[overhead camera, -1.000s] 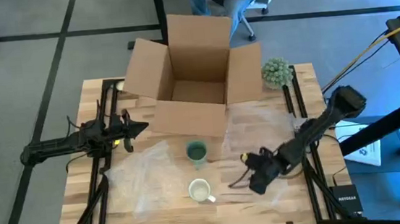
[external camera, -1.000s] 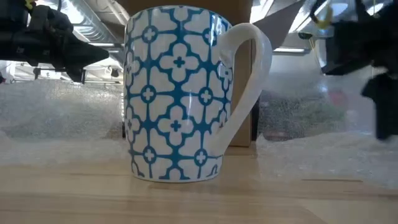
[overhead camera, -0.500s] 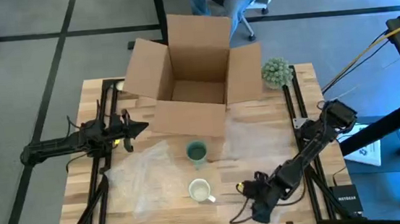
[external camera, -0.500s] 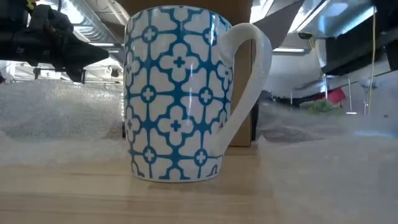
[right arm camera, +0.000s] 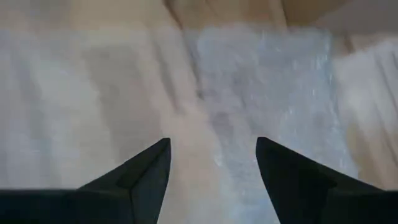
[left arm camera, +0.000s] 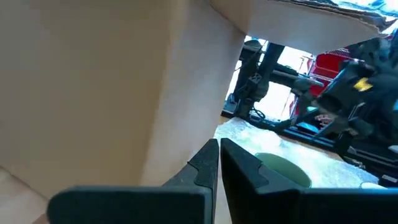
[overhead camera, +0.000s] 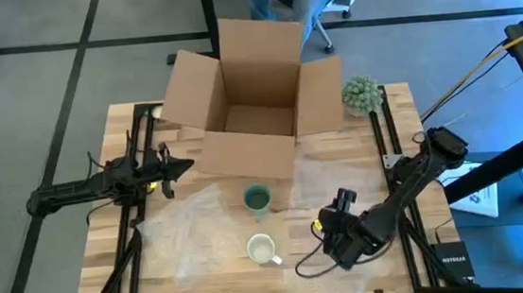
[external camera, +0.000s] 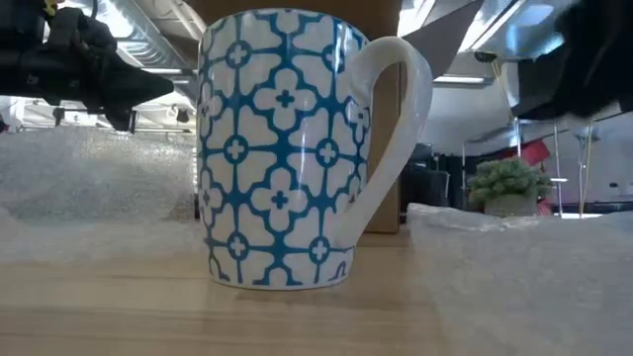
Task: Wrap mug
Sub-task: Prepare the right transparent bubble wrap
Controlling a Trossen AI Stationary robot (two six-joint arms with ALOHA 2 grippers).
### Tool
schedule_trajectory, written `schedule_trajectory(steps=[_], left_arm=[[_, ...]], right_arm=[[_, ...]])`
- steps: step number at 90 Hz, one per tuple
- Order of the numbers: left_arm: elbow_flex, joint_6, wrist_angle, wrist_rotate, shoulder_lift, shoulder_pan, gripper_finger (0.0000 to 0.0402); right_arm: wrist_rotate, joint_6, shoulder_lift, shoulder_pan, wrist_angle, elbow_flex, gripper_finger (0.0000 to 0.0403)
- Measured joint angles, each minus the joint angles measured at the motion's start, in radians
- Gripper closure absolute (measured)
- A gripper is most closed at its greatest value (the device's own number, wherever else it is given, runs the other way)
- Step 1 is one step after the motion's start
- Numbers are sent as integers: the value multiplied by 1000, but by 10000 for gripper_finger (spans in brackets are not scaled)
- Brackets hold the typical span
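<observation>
Tools both empty, mug untouched on worktop.
Right tool fingers stood wide apart over bubble wrap; left tool pressed together beside cardboard box.

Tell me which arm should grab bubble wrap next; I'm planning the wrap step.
Probably the right. Its gripper hovers with fingers open over the bubble wrap sheet right of the patterned mug. The left gripper, fingers shut, waits near the cardboard box, off the other sheet.
</observation>
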Motion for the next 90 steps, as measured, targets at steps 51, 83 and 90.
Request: schedule_trajectory(steps=[51,83,90], left_arm=[[0,3,0,1,0,0,402],[0,3,1,-13,0,0,402],[0,3,1,-13,0,0,402]], right_arm=[[-5,13,0,-21,131,-228,257],[-17,95,-39,-45,-104,-111,392],[-14,137,-73,-67,-208,-62,400]])
